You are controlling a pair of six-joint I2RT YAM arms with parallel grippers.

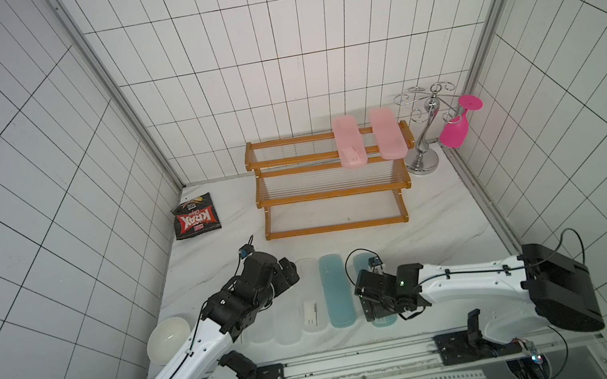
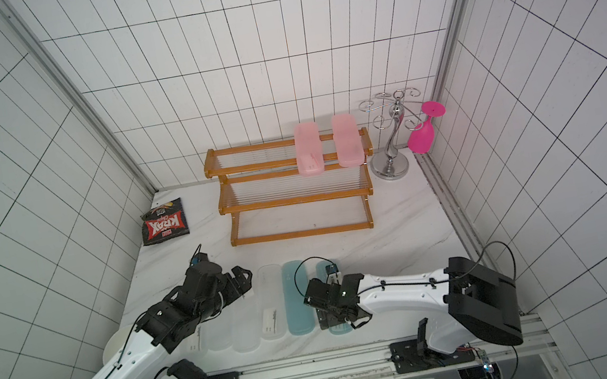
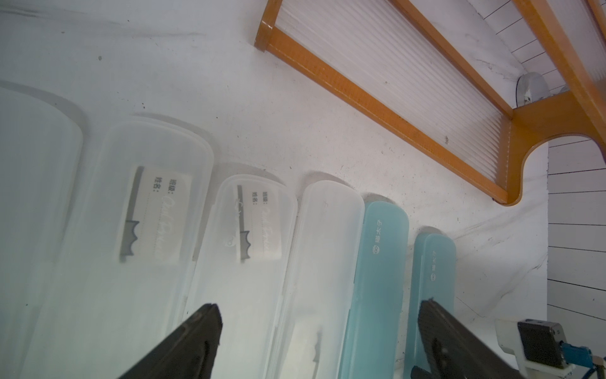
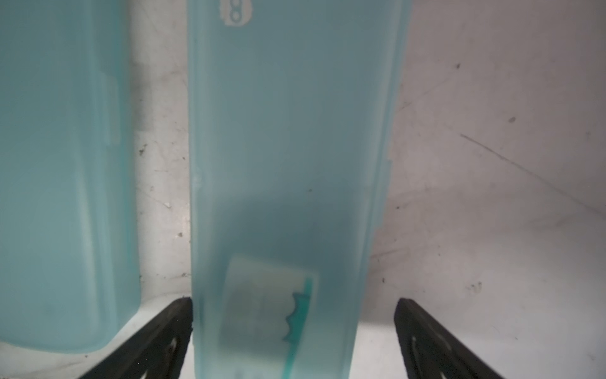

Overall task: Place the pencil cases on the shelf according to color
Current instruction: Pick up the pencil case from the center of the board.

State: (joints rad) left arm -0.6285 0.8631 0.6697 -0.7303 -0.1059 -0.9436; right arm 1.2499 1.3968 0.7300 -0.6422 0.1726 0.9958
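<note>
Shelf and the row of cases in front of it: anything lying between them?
No, only bare tabletop between the shelf and the cases, as both top views show.

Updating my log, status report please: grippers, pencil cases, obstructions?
Left gripper open over clear cases. Right gripper open, straddling teal case. Two pink cases on shelf, top tier. No obstruction seen.
</note>
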